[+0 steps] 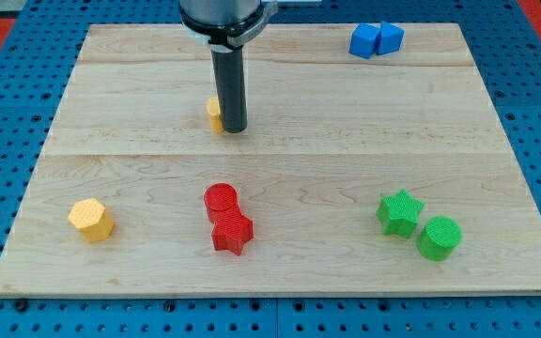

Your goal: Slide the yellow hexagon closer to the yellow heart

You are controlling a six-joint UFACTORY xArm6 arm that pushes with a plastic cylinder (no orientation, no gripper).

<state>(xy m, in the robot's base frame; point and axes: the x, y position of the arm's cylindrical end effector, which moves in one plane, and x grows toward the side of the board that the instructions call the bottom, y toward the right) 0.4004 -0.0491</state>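
Observation:
The yellow hexagon lies near the board's lower left. A yellow block, mostly hidden behind my rod, sits in the upper middle; its shape cannot be made out, though it is likely the yellow heart. My tip rests on the board just to the right of this yellow block, touching or nearly touching it. The tip is far up and to the right of the hexagon.
A red cylinder and a red star sit together at lower centre. A green star and a green cylinder sit at lower right. Two blue blocks sit at the top right. The wooden board lies on a blue pegboard.

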